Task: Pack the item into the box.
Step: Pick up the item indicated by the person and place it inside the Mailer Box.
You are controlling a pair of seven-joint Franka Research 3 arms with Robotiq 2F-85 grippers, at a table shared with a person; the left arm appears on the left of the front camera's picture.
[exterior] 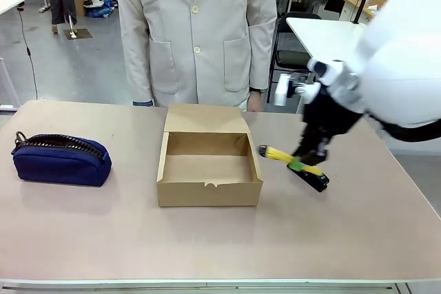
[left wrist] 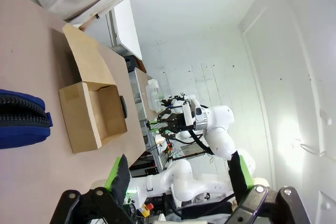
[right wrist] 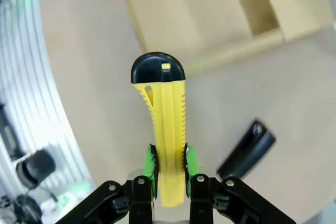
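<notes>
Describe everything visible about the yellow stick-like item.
The item is a slim yellow bar, plastic-looking, with ribbed edges and a rounded black end cap. The right end effector pinches its other end between green pads. It appears clear of the table, tilted, beside the open box, above a black stapler.

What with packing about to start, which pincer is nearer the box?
Right. The right pincer, shut on the item, sits just beside the box; the left pincer hangs open, farther off.
</notes>
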